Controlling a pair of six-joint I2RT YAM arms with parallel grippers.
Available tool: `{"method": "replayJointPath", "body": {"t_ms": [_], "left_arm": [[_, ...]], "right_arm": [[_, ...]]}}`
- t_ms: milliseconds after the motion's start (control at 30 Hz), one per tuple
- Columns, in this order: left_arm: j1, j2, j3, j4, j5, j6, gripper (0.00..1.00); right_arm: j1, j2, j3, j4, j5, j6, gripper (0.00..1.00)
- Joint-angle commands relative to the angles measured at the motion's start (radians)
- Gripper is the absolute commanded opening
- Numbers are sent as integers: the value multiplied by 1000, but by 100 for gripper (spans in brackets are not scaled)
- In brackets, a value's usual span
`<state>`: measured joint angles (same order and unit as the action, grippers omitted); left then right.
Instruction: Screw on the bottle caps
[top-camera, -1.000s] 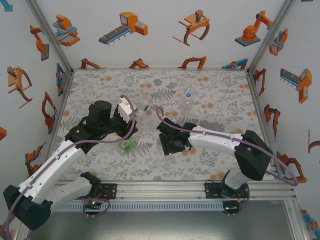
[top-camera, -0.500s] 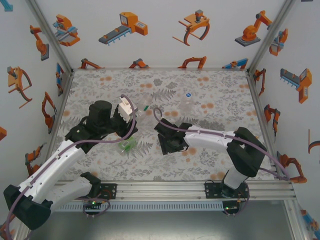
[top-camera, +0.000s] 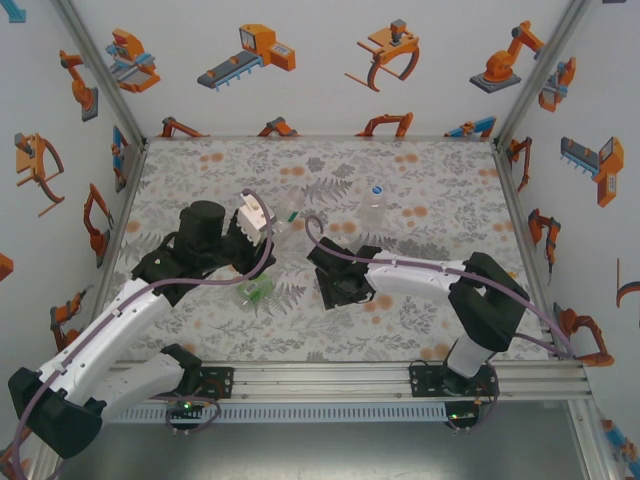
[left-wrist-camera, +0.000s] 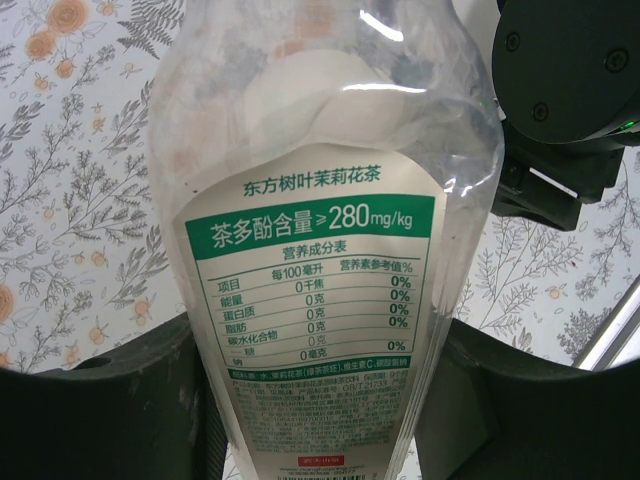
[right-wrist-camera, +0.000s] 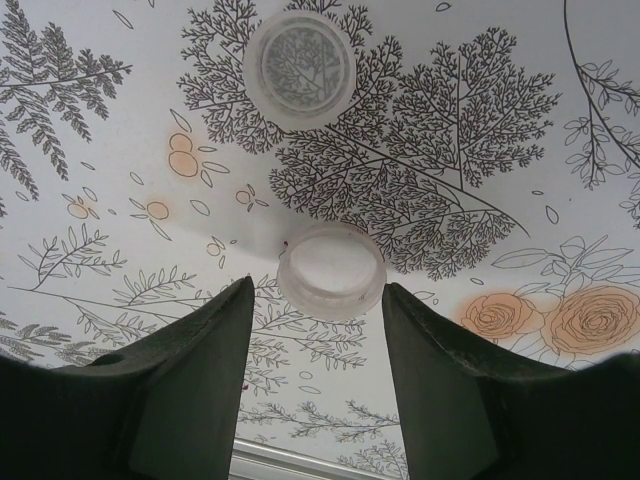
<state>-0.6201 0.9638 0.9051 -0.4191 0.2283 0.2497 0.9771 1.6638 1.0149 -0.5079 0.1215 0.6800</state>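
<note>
My left gripper (left-wrist-camera: 318, 410) is shut on the white-labelled bottle (left-wrist-camera: 320, 260), with dark fingers (left-wrist-camera: 110, 400) pressed against both sides; from above, this gripper (top-camera: 262, 224) holds the bottle (top-camera: 286, 212) off the table. My right gripper (right-wrist-camera: 318, 292) points down at the table, open, and a pale bottle cap (right-wrist-camera: 331, 270) lies flat just ahead of its tips. A second cap (right-wrist-camera: 298, 68) lies hollow side up farther on. From above, the right gripper (top-camera: 336, 286) hovers near the table's middle.
A green-tinted bottle (top-camera: 255, 291) lies on its side below the left gripper. A plain clear bottle (top-camera: 374, 206) stands upright behind the right gripper. The floral table (top-camera: 440, 190) is walled on three sides, with a metal rail (top-camera: 400, 373) along the near edge.
The right arm has swung slightly left, its gripper barely moving over the table. The left arm and its bottle have not moved.
</note>
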Motion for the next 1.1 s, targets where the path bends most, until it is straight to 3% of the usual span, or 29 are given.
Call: {"method": "replayJointPath", "body": {"t_ms": [0,1067], "left_arm": [[6,2,29,1,9,11,0],[7,2,31,0,11,9,0]], "right_arm": [[3,11,27,-4,14,-10,52],[3,-3,47,-11,-8,-15,51]]}}
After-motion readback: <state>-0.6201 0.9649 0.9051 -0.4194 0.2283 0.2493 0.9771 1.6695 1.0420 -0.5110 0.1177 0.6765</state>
